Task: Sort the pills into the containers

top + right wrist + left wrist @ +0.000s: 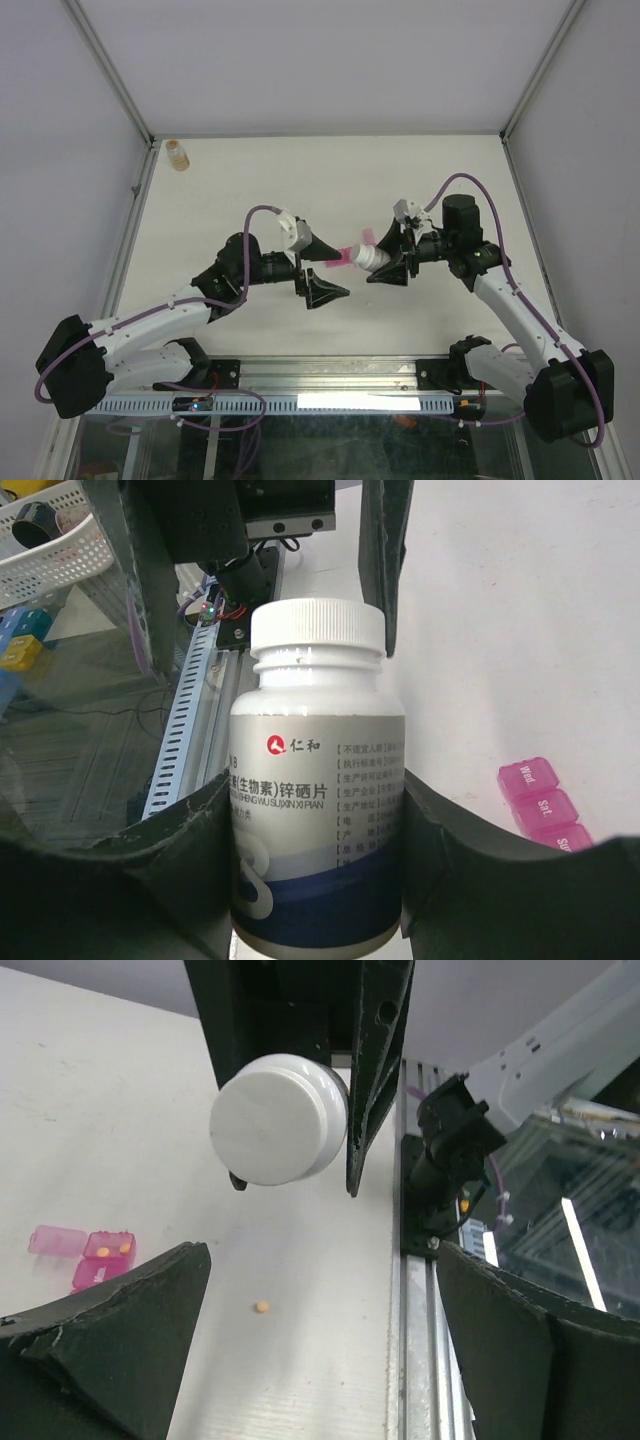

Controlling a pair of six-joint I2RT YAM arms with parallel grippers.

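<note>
My right gripper (381, 258) (318, 865) is shut on a white-capped pill bottle (368, 257) (318, 780), held above the table with its cap (280, 1118) towards the left arm. My left gripper (343, 274) (320, 1345) is open, with nothing between its fingers, a short way back from the cap. The pink organiser (340, 259) (92, 1257) (545, 805) lies on the table under the bottle. One of its containers is open and holds two small orange pills (112, 1249). A single loose pill (262, 1306) lies on the table beside it.
A small amber bottle (178, 154) stands at the table's far left corner. The metal rail (418, 1340) runs along the near edge. A white basket (50, 540) sits off the table beyond the rail.
</note>
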